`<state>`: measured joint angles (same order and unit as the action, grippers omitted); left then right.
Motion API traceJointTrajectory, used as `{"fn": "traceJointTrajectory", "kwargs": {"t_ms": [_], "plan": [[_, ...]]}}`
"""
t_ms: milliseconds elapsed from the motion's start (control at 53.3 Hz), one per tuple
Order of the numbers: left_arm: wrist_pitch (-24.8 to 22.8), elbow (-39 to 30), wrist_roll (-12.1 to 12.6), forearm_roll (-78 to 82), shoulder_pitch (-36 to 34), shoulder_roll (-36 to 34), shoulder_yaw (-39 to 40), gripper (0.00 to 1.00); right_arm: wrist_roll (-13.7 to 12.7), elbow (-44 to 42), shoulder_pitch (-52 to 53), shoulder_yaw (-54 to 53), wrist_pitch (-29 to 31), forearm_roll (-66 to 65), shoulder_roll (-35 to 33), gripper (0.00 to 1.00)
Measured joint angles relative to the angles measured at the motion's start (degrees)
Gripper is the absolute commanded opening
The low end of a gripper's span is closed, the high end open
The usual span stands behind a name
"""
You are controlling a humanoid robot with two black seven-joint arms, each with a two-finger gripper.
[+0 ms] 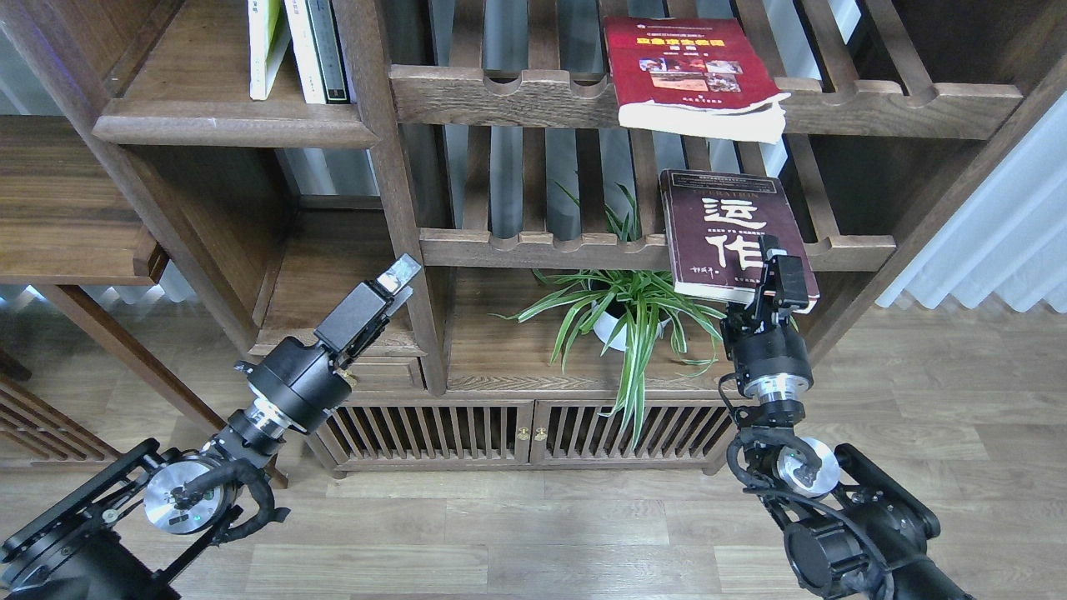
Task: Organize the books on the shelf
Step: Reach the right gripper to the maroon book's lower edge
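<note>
Dark wooden bookcase on a plank floor, pale curtain at the right.

Right gripper (781,268) raised to the near short edge of the maroon book (733,229), fingers overlapping that overhanging edge. Cannot tell how far apart, nor whether clamped on it. Long axis of the book front to back, near end jutting past the scalloped rail of the lower slatted rack (583,248). Right arm plainly the nearer.

Left gripper (393,279) low beside the centre post, holding nothing visible, finger gap not readable, well apart from every book.

Outward: red book (692,71) flat on the upper slatted rack, also overhanging. Yellow-green book (265,42) upright on the solid shelf (225,129) at upper left, beside other upright volumes (317,50). Spider plant (625,308) in the bay below the maroon book. Likely destination up and leftward across the post.
</note>
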<state>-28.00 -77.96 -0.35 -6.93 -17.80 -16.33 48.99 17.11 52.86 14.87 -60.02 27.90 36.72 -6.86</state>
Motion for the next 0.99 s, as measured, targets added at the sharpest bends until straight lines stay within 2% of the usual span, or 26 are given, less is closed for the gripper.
{"fn": "traceJointTrajectory", "kwargs": {"t_ms": [244, 488, 563, 694, 769, 844, 994], "plan": [[0.0, -0.2, 0.0, 0.0, 0.0, -0.1, -0.1, 1.0, -0.8, -3.6, 2.4, 0.0, -3.3, 0.2, 1.0, 0.97], [0.0, -0.2, 0.0, 0.0, 0.0, -0.1, 0.0, 1.0, -1.9, -5.7, 3.6, -0.1, -4.1, 0.4, 1.3, 0.95], [0.0, -0.2, 0.0, 0.0, 0.0, -0.1, 0.1, 1.0, -2.0, -5.9, 3.7, -0.1, -4.6, 0.9, 1.3, 0.9], [0.0, -0.2, 0.0, 0.0, 0.0, -0.1, 0.1, 1.0, -1.9, -6.2, 3.8, -0.1, -5.0, 1.1, 1.3, 0.88], [0.0, -0.2, 0.0, 0.0, 0.0, -0.1, 0.1, 1.0, -1.9, -6.8, 4.1, -0.1, -5.1, 1.1, 1.3, 0.82], [0.0, -0.2, 0.0, 0.0, 0.0, -0.1, 0.1, 1.0, -1.9, -7.5, 4.5, -0.1, -5.1, 1.3, 1.5, 0.72], [0.0, -0.2, 0.0, 0.0, 0.0, -0.1, 0.1, 1.0, -1.9, -8.1, 4.8, -0.6, -5.1, 1.5, 1.8, 0.67]]}}
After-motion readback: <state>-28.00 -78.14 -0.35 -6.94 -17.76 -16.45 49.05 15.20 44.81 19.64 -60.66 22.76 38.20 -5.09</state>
